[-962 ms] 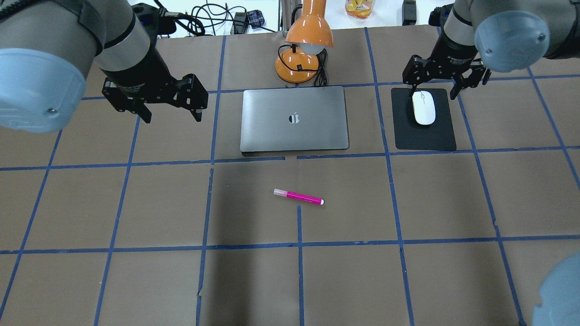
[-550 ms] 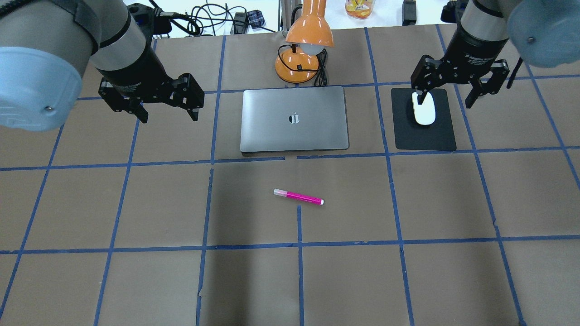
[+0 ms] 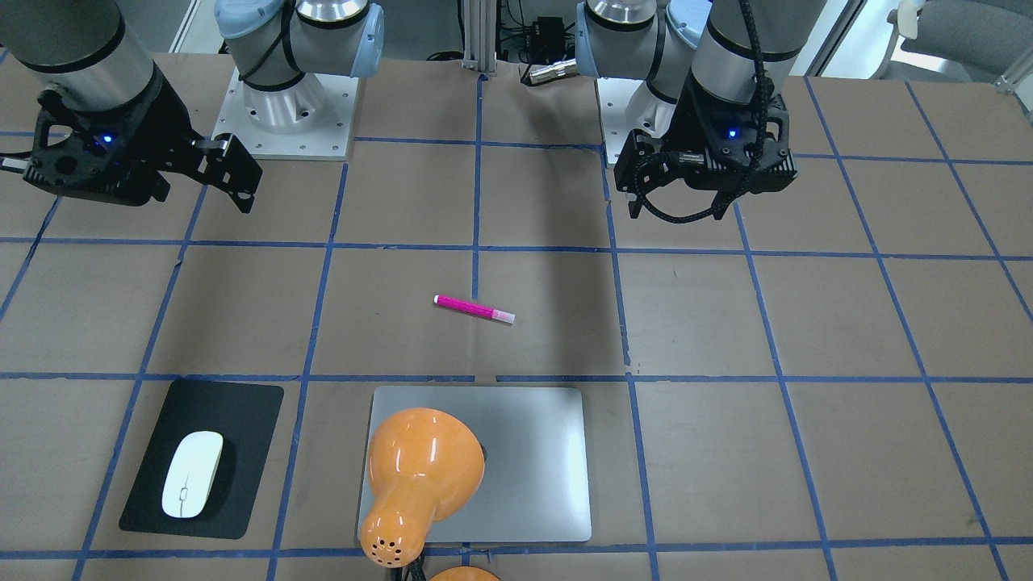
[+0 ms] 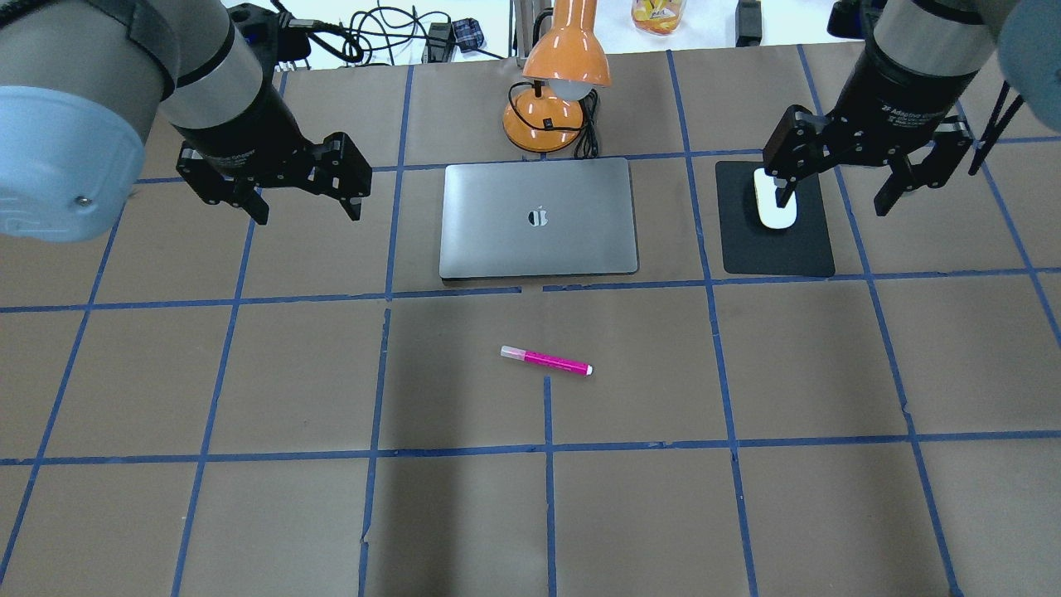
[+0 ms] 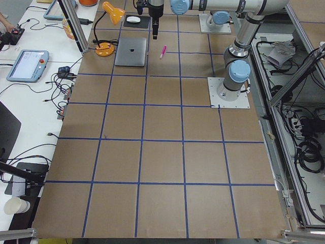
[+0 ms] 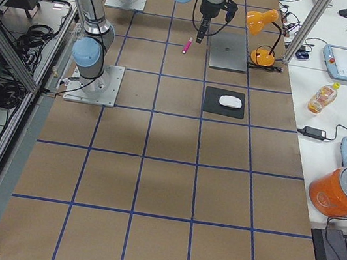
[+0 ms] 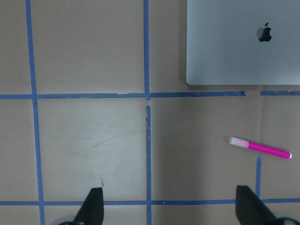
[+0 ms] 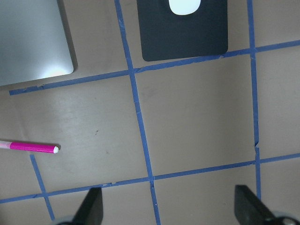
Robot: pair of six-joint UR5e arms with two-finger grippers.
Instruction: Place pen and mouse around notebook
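The pink pen lies flat on the brown table, in front of the closed silver notebook. To the notebook's right, the white mouse rests on a black mat. My right gripper hangs open high above the table. One of its fingers overlaps the mouse in the overhead view, but the front view shows the mouse free and far from it. My left gripper is open and empty, up in the air left of the notebook. The left wrist view shows the pen and the notebook below.
An orange desk lamp stands just behind the notebook, its shade leaning over the notebook's far edge. Cables and a bottle lie beyond the table's back edge. Blue tape lines grid the brown surface.
My right gripper has moved up and back from the mouse, still open. The left gripper has shifted only slightly. Pen, mouse and notebook have not moved.
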